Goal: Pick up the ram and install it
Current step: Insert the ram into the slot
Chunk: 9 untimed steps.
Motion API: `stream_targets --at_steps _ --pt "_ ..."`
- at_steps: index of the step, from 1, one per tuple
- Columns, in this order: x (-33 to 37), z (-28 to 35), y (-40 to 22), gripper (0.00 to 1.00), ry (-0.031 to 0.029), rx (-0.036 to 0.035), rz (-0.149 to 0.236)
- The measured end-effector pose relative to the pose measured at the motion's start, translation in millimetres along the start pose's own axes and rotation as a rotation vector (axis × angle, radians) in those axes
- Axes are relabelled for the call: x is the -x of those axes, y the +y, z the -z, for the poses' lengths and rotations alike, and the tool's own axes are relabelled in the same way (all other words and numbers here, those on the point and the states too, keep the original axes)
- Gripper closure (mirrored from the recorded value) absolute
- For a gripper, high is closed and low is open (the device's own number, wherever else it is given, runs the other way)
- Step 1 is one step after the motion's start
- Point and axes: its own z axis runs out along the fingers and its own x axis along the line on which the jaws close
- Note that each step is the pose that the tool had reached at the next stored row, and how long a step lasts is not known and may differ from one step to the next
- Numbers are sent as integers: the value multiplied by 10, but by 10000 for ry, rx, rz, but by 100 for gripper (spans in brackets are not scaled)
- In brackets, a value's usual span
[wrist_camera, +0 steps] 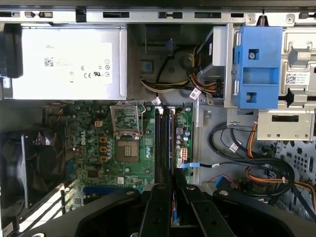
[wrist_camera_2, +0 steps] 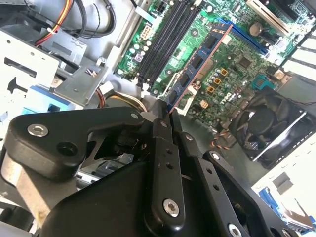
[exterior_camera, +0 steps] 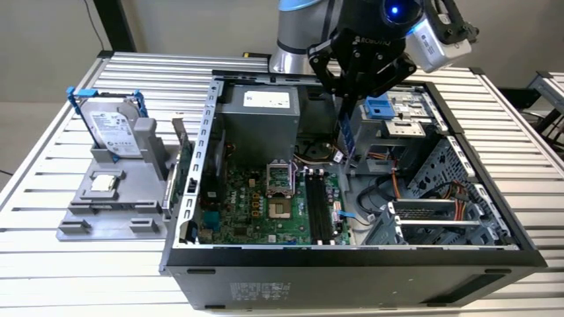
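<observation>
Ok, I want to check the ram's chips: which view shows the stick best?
The second wrist view: the ram shows its chip face lengthwise. The exterior view shows it as a narrow upright strip; the first wrist view, its thin edge between the jaws.

— Any print worth noting?

— Large white label [wrist_camera: 74, 61] on the power supply [wrist_camera: 27, 74]: logo, barcode, row of approval marks, fine print beyond reading.

— Elsewhere?

— Well apart from the power supply, small barcode sticker [wrist_camera: 296, 78] on the drive bay [wrist_camera: 291, 54]. Outside the case [exterior_camera: 352, 277], far from the power supply, printed label [exterior_camera: 111, 124] on the hard drive [exterior_camera: 115, 104]. Near the power supply, white lettering across the tool [exterior_camera: 345, 102]. Pale sticker [exterior_camera: 260, 290] on the case's outer wall, illegible.
</observation>
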Motion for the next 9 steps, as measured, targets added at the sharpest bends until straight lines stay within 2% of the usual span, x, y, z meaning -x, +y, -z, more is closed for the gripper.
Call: stream_targets --at_steps 2,3,4,9 --pt "4 -2 -1 100 209 -8 -4" --pt "7 -4 -1 100 274 -10 -5" --pt "10 -6 -3 100 290 -12 -6" --pt "37 -28 -14 100 292 -5 -13"
